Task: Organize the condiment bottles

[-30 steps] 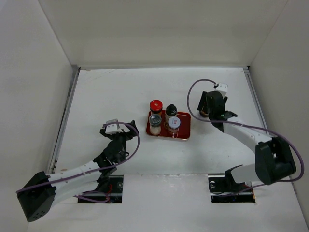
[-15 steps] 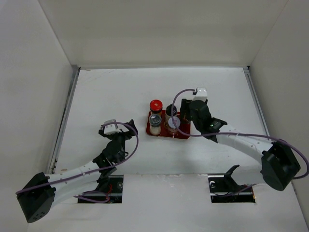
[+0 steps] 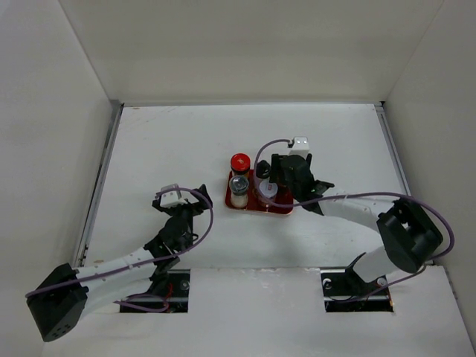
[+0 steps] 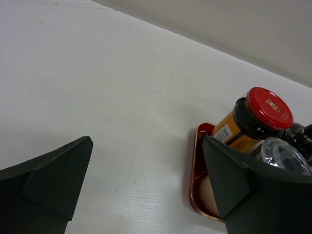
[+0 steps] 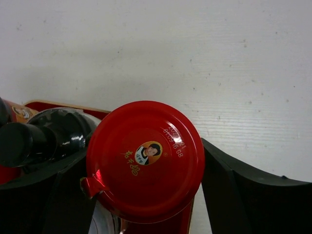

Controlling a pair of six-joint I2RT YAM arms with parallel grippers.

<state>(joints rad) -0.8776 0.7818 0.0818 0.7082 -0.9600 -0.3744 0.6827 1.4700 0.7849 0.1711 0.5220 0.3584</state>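
Note:
A flat red tray (image 3: 282,209) at mid-table carries a red-capped jar (image 3: 239,161), a silver-capped jar (image 3: 239,186), a black-capped bottle (image 3: 262,172) and a pale-capped jar (image 3: 268,192). My right gripper (image 3: 287,175) hangs over the tray's right part. In the right wrist view it (image 5: 146,168) is opening around a second red-capped jar (image 5: 146,156), a finger (image 5: 229,195) at each side of the cap, beside the black-capped bottle (image 5: 63,129). My left gripper (image 3: 181,199) stays left of the tray, open and empty (image 4: 146,180); it sees the red-capped jar (image 4: 268,109).
White walls close in the table on the left, back and right. The tray's gold rim (image 4: 194,165) lies just behind my left gripper's right finger (image 4: 234,180). Bare white tabletop stretches left of and behind the tray.
My right arm has swung left from the table's right side to above the tray, carrying the second red-capped jar. The left arm has stayed put.

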